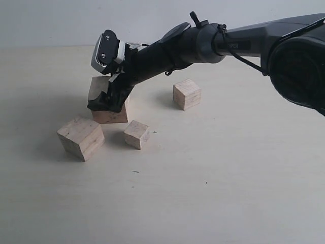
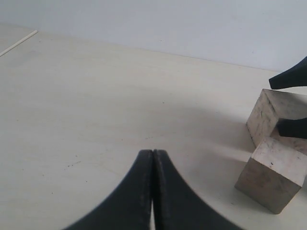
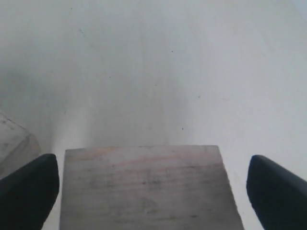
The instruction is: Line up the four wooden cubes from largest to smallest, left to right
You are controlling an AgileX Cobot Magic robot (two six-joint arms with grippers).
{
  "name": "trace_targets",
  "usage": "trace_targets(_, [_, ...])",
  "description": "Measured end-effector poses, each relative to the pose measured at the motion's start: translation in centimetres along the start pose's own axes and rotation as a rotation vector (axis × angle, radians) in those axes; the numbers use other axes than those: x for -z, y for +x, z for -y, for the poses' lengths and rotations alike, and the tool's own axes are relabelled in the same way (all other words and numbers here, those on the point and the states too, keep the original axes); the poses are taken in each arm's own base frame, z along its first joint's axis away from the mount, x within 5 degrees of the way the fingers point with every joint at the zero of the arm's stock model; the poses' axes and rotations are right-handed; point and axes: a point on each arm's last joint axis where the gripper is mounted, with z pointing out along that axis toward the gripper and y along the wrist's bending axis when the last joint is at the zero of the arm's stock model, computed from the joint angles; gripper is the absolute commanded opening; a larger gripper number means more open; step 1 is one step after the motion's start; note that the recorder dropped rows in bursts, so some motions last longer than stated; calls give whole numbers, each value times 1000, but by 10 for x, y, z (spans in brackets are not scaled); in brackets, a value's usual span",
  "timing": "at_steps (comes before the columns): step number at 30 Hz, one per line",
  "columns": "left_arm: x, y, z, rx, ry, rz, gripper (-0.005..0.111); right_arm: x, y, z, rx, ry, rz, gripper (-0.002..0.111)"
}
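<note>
Four pale wooden cubes lie on the table. The largest cube point(image 1: 112, 116) point(image 3: 144, 191) point(image 2: 268, 110) sits at the left between the fingers of my right gripper point(image 1: 104, 104) point(image 3: 152, 160), which reaches across the middle. That gripper is open, with a narrow gap on each side of the cube. A second large cube point(image 1: 81, 137) point(image 2: 273, 179) rests in front of it to the left. The smallest cube point(image 1: 137, 134) lies just to the right. Another cube point(image 1: 187, 94) stands apart, farther right. My left gripper point(image 2: 152, 152) is shut and empty, away from the cubes.
The cream table point(image 1: 218, 173) extends to the right and toward the front. A pale wall point(image 1: 61, 20) rises behind it. The right arm point(image 1: 213, 43) stretches over the table's back part from the right.
</note>
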Motion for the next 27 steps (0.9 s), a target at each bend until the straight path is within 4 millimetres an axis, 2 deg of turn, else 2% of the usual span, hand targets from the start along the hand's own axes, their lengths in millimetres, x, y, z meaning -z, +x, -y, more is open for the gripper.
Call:
trace_targets(2, [0, 0, 0, 0, 0, 0, 0, 2, -3, -2, 4, -20, 11, 102])
trace_targets(6, [0, 0, 0, 0, 0, 0, 0, 15, -22, -2, 4, -40, 49, 102])
trace_targets(8, [0, 0, 0, 0, 0, 0, 0, 28, -40, -1, -9, -32, 73, 102])
trace_targets(11, [0, 0, 0, 0, 0, 0, 0, 50, -66, -2, -145, -43, 96, 94])
trace_targets(17, [0, 0, 0, 0, 0, 0, 0, 91, -111, -18, -337, -41, 10, 61])
trace_targets(19, [0, 0, 0, 0, 0, 0, 0, 95, -123, -26, -380, -49, -7, 44])
trace_targets(22, [0, 0, 0, 0, 0, 0, 0, 94, -137, -45, -393, -104, -31, 26])
trace_targets(24, [0, 0, 0, 0, 0, 0, 0, 87, -145, -60, -379, -153, -52, 26])
trace_targets(25, [0, 0, 0, 0, 0, 0, 0, 84, -148, -67, -366, -169, -60, 29])
trace_targets(26, [0, 0, 0, 0, 0, 0, 0, 79, -151, -76, -343, -185, -76, 41])
trace_targets(27, [0, 0, 0, 0, 0, 0, 0, 67, -156, -96, -273, -204, -125, 48])
